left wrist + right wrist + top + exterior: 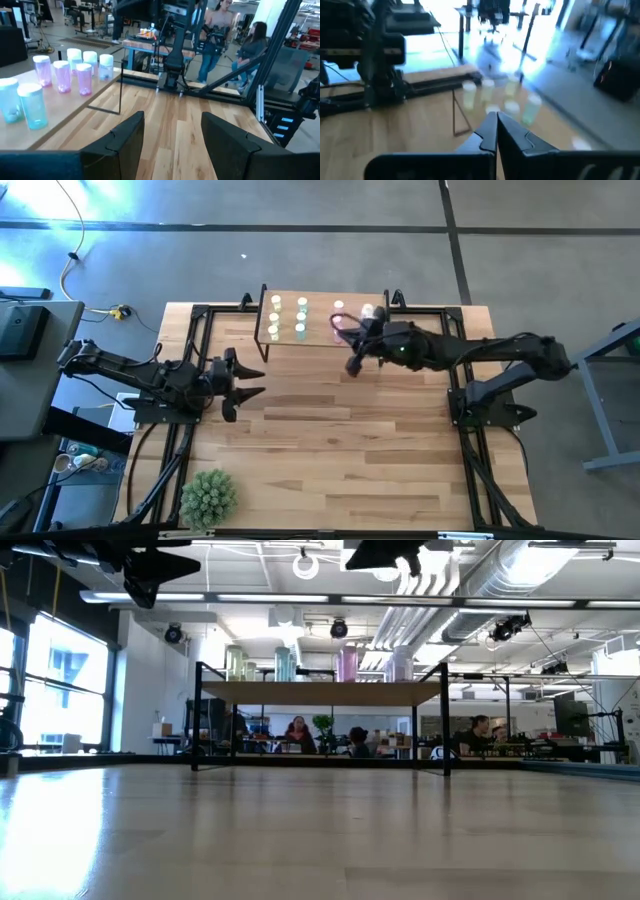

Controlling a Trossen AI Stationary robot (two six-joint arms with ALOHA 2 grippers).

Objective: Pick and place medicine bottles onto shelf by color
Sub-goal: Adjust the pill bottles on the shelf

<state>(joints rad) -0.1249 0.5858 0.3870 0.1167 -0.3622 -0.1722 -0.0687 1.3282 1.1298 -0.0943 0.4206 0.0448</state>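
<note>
The shelf, a small light-wood board on thin black legs, stands at the table's far edge; it also shows in the low view. Several tiny bottles stand upright on it: yellow at its left, then green, pink and white. The left wrist view shows green, pink and white ones. My right gripper is shut and empty, above the table just near of the shelf's near edge. My left gripper is open and empty, at the table's left.
A spiky green potted plant stands at the table's near left corner. Black frame rails run along both sides of the table. Bare wood planks lie between the arms and the near edge. People sit in the room beyond.
</note>
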